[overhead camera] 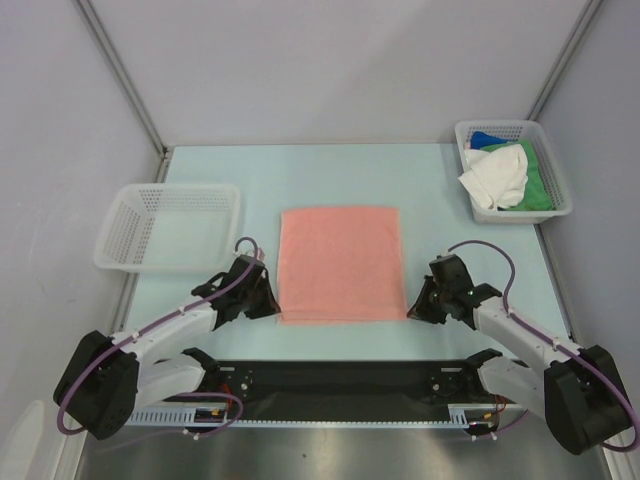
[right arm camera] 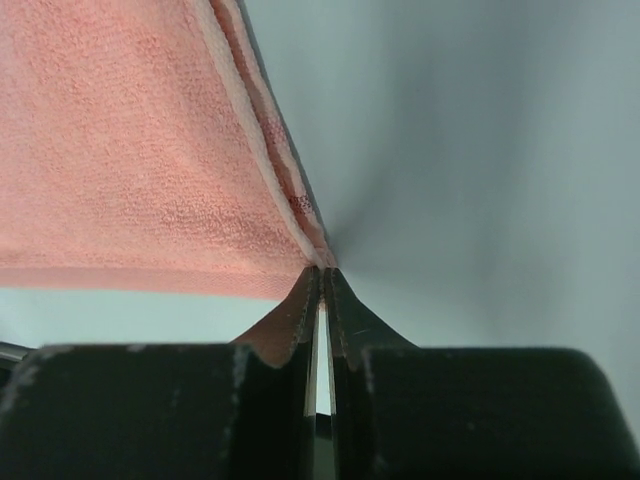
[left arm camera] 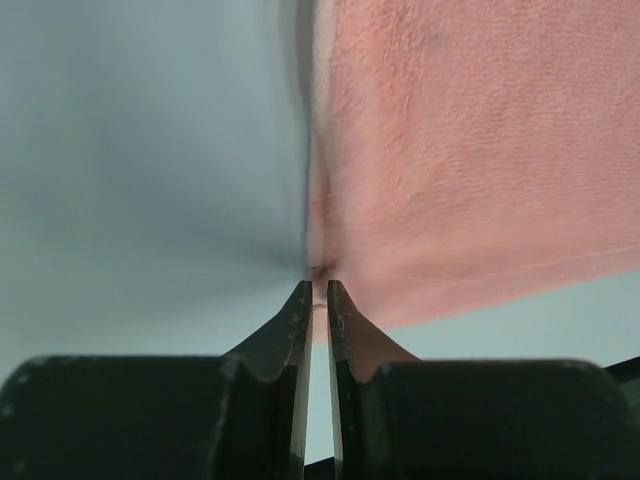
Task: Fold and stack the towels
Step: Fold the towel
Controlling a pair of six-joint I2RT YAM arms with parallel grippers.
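Observation:
A salmon pink towel lies flat and folded in the middle of the table, roughly square. My left gripper sits at its near left corner. In the left wrist view the jaws stand only a slit apart, with the corner of the pink towel between the tips. My right gripper is at the near right corner. Its tips are pinched on the layered edge of the pink towel. A white towel, a green towel and a blue towel lie crumpled together in the basket at the back right.
A white perforated basket stands left of the pink towel with nothing in it. The basket with the other towels is at the far right corner. Grey walls close the table on three sides.

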